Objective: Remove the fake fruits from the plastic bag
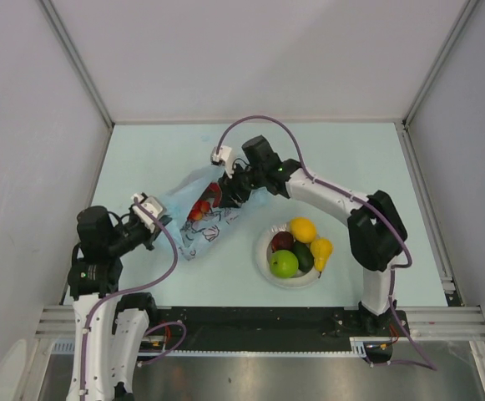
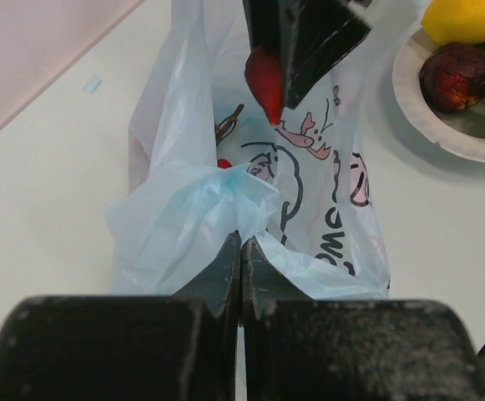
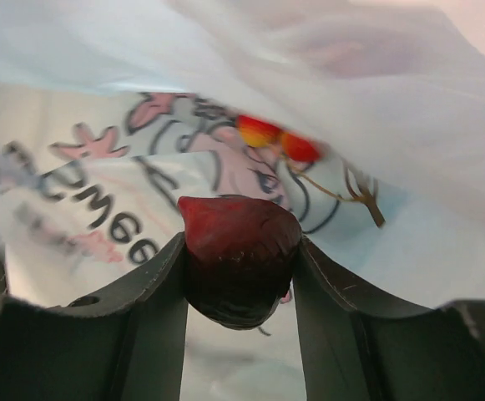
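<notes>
The light-blue plastic bag [image 1: 194,224] lies left of centre on the table, its mouth toward the right arm. My left gripper [image 1: 160,219] is shut on the bag's bunched near end [image 2: 225,200]. My right gripper [image 3: 240,251] reaches into the bag's mouth and is shut on a red pointed fake fruit [image 3: 238,238], which also shows in the left wrist view [image 2: 265,79]. Deeper inside the bag lie small red-orange fruits [image 3: 280,140] on a brown stem [image 2: 228,125].
A white plate [image 1: 263,252] right of the bag holds a yellow lemon [image 1: 303,229], a green apple [image 1: 284,264], a dark maroon fruit [image 1: 282,241], a dark green avocado [image 1: 302,256] and a yellow pear [image 1: 320,251]. Walls enclose the table.
</notes>
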You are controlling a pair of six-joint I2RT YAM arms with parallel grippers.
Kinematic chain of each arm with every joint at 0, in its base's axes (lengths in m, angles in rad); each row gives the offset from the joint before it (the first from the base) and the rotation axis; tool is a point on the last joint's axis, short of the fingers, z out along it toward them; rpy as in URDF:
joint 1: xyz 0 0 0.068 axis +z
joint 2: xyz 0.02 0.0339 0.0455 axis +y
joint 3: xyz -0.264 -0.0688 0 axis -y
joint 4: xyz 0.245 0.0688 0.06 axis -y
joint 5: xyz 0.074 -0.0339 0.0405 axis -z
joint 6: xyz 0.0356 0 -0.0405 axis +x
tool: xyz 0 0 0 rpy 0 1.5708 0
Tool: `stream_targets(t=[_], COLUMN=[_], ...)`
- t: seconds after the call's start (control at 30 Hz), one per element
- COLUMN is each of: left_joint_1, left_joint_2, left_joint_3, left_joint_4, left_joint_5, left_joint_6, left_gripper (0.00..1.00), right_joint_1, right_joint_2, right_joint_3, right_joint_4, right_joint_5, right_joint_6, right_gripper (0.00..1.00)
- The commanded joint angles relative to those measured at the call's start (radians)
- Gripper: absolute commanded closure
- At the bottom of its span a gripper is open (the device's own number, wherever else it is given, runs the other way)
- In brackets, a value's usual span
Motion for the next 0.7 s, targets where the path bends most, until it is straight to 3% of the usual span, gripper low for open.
stream_targets(t=[0.0,0.17,0.3,0.37,0.43,0.57,0.67], left_joint_1=[-0.005,-0.005,-0.005,-0.005,-0.005,-0.003,-0.006], left_joint_2=[-0.002,-0.008,-0.015,-0.015,-0.01,0.001,0.007], left_joint_3=[-0.004,-0.018,-0.033,-0.035,-0.025,-0.022,-0.021], left_joint_4=[0.062,0.076,0.116,0.116,0.108,0.099,0.111], left_joint_5=[0.03,0.037,0.04,0.039,0.037,0.042,0.039], left_joint_6=[-0.011,-0.017,-0.042,-0.051,-0.046,-0.033,-0.04], left_gripper=[1.0,1.0,1.0,1.0,1.0,1.0,1.0], right_joint_1=[0.011,0.004,-0.042,-0.05,-0.061,-0.105,-0.166], right_joint_2=[-0.107,-0.197,-0.292,-0.338,-0.378,-0.472,-0.529], right_joint_3=[0.004,-0.019,-0.075,-0.074,-0.076,-0.117,-0.196], right_joint_4=[-0.098,-0.181,-0.075,-0.09,-0.17,-0.552,-0.679], right_joint_5=[-0.216,-0.235,-0.259,-0.259,-0.255,-0.191,-0.138], right_joint_6=[-0.174,-0.274,-0.13,-0.145,-0.244,-0.644,-0.752], right_gripper=[0.7,0.7,0.69,0.69,0.69,0.69,0.68])
